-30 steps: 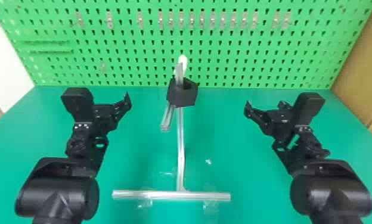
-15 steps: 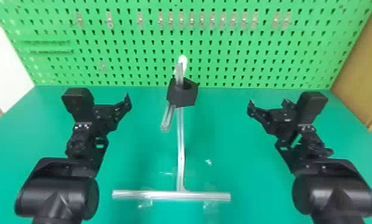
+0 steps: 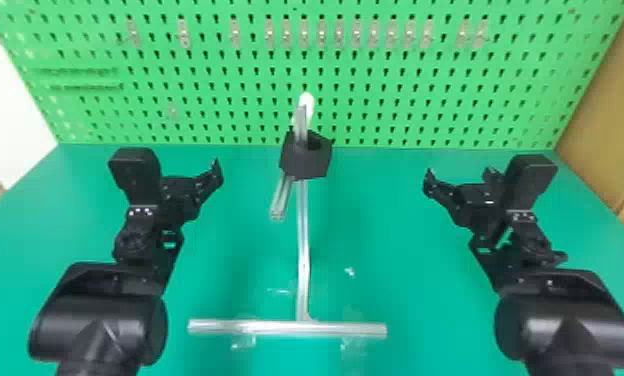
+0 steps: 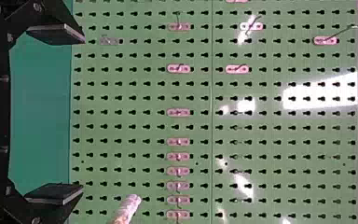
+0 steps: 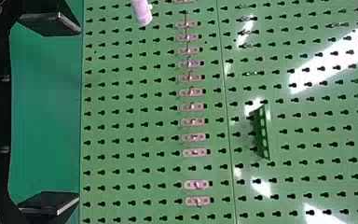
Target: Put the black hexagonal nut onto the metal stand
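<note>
Head view: black hex nut (image 3: 306,162) looks to be on the metal stand (image 3: 303,250), around its upper bar, seen by the worktop's (image 3: 401,240) far edge. L pincer (image 4: 82,114) is nearer, nut off to its right; R pincer (image 5: 79,114) has it leftward. Both empty, fingers apart. Prob. done; next, ease both away w/o bumping it.

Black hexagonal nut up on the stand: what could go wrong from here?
The nut is up on the metal stand with nothing gripping it, so a knock to the stand might make it slide or twist.

The left claw and the right claw are open on either side of the stand; if one swung inward, it could clip the short slanted bar jutting out below the nut.
</note>
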You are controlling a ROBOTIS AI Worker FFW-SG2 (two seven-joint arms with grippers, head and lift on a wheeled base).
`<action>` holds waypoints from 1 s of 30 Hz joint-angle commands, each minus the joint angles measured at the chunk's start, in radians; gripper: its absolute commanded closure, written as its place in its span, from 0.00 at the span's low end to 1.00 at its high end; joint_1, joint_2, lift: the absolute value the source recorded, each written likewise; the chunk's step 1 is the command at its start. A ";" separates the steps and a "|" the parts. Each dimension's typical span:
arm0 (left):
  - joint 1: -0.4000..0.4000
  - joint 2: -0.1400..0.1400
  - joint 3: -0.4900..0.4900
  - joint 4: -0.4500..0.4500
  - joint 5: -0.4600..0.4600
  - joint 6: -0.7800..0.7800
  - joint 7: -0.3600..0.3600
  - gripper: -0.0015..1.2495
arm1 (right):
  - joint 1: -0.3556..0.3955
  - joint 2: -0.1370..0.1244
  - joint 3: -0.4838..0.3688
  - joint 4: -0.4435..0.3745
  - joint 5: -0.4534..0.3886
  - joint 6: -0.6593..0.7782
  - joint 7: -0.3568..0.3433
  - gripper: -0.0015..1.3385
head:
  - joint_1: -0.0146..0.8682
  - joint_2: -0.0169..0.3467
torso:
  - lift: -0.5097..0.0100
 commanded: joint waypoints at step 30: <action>-0.019 -0.001 0.000 0.002 -0.005 -0.012 -0.006 0.13 | -0.005 0.005 -0.037 -0.031 0.012 0.002 0.000 0.05 | 0.80 0.27 | 0.98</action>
